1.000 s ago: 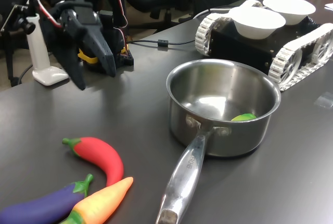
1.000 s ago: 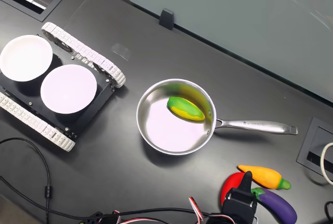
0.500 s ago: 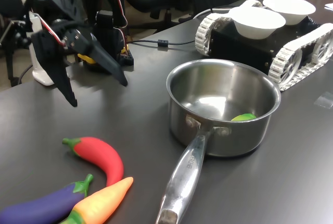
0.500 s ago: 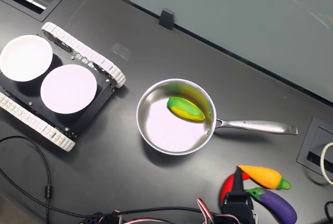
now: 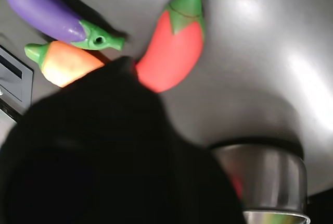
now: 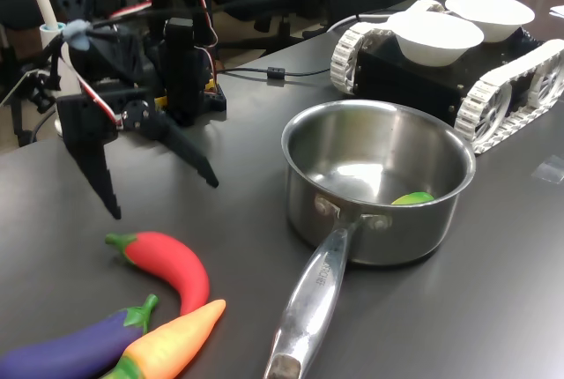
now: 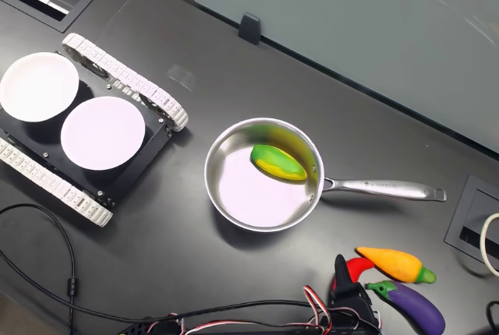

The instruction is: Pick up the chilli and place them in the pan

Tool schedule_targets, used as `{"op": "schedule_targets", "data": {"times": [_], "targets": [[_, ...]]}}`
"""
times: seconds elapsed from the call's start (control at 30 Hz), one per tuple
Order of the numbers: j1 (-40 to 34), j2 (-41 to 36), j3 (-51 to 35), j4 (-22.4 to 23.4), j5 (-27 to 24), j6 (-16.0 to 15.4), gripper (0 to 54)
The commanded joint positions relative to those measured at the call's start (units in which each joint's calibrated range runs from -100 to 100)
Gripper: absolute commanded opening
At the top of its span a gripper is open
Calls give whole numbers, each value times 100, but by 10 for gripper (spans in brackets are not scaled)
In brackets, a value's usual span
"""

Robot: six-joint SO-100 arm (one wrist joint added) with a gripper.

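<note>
The glossy red chilli [image 6: 166,260] lies on the dark table near the first exterior view's lower left, its green stem toward that view's left. My gripper [image 6: 163,198] hangs open just above and behind it, with one black finger [image 6: 99,181] pointing down and the other splayed toward the pan. In the second exterior view a finger [image 7: 340,269] covers most of the chilli [image 7: 361,265]. The wrist view shows the chilli [image 5: 174,47] beyond a dark finger [image 5: 104,156]. The steel pan [image 6: 441,220] stands to the first exterior view's right, its handle [image 6: 310,295] pointing toward the camera.
A purple eggplant toy [image 6: 66,352] and an orange carrot-shaped toy [image 6: 176,339] lie touching the chilli's tail end. A green-yellow toy [image 7: 277,162] sits inside the pan. A tracked vehicle [image 6: 511,88] with two white bowls stands behind the pan. Cables [image 7: 47,273] run along the table edge.
The gripper went from partly open to wide open and came down and forward toward the chilli. The toys and the pan have not moved.
</note>
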Motion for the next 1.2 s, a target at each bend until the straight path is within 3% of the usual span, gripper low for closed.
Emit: {"op": "schedule_targets", "data": {"times": [0.0,0.33,0.83,1.17], "targets": [[-54,-20,-3,-431,249,259,439],[-226,115,469,-662,552,646,432],[-387,427,705,-1225,601,864,422],[-570,1237,-76,-969,537,940,406]]}}
